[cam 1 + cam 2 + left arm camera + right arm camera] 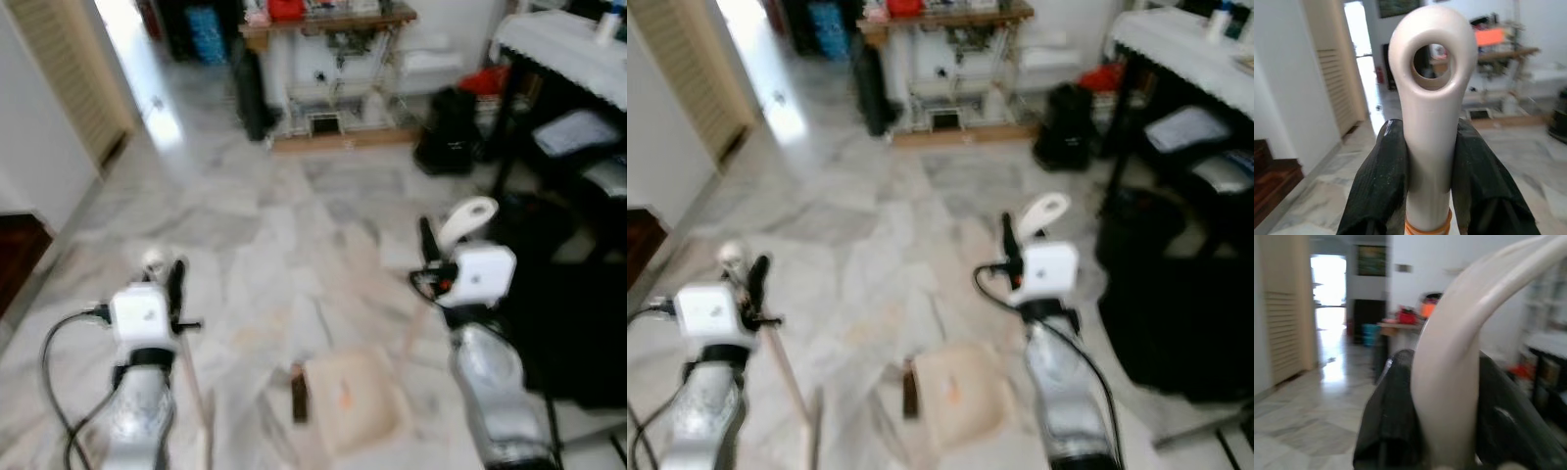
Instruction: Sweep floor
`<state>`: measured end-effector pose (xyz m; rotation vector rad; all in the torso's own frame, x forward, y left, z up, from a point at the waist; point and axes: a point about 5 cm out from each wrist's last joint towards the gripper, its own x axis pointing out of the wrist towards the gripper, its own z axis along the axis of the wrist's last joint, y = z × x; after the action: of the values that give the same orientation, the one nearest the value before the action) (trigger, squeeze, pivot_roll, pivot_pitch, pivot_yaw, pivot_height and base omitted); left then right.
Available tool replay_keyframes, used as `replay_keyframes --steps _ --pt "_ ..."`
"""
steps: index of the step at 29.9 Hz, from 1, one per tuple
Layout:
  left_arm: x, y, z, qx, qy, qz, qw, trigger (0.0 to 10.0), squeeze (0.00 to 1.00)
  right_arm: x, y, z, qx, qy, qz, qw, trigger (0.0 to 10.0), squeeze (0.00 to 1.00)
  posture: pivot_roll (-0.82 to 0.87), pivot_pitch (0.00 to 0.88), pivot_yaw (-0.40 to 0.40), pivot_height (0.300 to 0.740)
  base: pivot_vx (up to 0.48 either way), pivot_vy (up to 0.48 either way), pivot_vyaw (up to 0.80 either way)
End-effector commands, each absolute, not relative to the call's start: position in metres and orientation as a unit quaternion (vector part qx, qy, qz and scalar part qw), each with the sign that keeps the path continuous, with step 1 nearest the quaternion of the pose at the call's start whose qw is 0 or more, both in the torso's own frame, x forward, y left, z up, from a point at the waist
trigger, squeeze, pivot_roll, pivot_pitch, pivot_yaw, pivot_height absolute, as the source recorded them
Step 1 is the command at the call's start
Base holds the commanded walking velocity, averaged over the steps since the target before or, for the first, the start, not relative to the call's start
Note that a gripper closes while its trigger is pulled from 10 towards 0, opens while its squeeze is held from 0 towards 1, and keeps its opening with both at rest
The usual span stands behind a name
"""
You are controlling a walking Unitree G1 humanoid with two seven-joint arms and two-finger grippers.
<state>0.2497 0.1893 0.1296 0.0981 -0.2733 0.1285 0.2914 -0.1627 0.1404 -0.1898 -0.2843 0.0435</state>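
My left gripper [174, 286] is shut on the top of a beige broom handle [1432, 98] with a ring-shaped end. Its black fingers [1382, 181] press the handle from both sides. The broom stick [784, 377] runs down to the floor at the lower left. The right gripper [429, 247] is shut on the curved pale handle [1449, 357] of a long dustpan. The beige dustpan [348, 392] rests on the marble floor between my arms, with a small dark piece [299, 397] at its left edge.
A cluttered wooden shelf [328, 24] stands at the far wall, with a black bag [449, 132] to its right. On the right are a black table with a white cloth [558, 39] and dark furniture [578, 323]. A louvred door [69, 78] and a wooden step [20, 255] lie left.
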Motion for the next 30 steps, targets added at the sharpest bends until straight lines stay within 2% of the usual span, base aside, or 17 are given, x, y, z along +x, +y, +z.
replay_keyframes --steps 1,30 --pt "0.2481 0.2004 0.1389 0.067 -0.156 0.079 0.982 10.0 0.0 0.2943 -0.1497 0.1544 -0.081 -0.174 0.037 0.981 10.0 0.0 0.05 0.0 0.043 0.74 0.352 0.0 0.0" --pt "0.2475 0.1935 0.1361 0.058 -0.149 0.052 0.986 10.0 0.0 0.294 -0.1488 0.1518 -0.075 -0.165 0.042 0.983 10.0 0.0 0.04 0.0 0.043 0.74 0.337 0.0 0.0"
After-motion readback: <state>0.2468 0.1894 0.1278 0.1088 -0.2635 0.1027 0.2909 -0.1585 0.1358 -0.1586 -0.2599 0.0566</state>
